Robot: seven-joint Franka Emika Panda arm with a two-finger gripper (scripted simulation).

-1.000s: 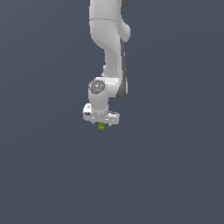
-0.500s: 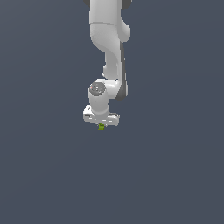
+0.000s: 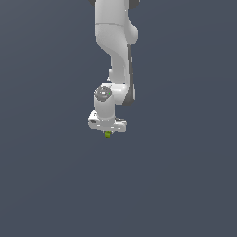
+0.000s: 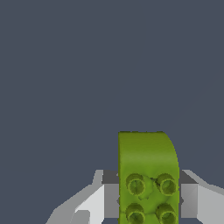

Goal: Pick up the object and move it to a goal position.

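In the exterior view a white robot arm [image 3: 115, 51] is seen reaching down from twelve o'clock, ending in a gripper [image 3: 107, 131] just below and left of the middle of the picture. A tiny lime-green block [image 3: 108, 134] is seen directly beneath the wrist, at six o'clock from it, tucked between the fingertips. Only a small part of the block is shown below the white housing. The surroundings are rendered as one flat dark grey-blue field [image 3: 185, 176], and it cannot be told from this view whether the block is touching a surface or is held clear of one.

In the wrist view the block [image 4: 148, 177] is shown large, as an oblong green piece with a rounded far corner. Four round studs in a darker green are seen on its near face, arranged two by two. A grey finger pad [image 4: 110, 200] is pressed against one long side of the block, and a second pad [image 4: 189, 200] is pressed against the opposite side. The jaws are thus closed to the width of the block, which is gripped between them. The block is aligned lengthwise with the fingers and projects beyond their tips. Behind it only the plain dark field [image 4: 65, 65] is seen.
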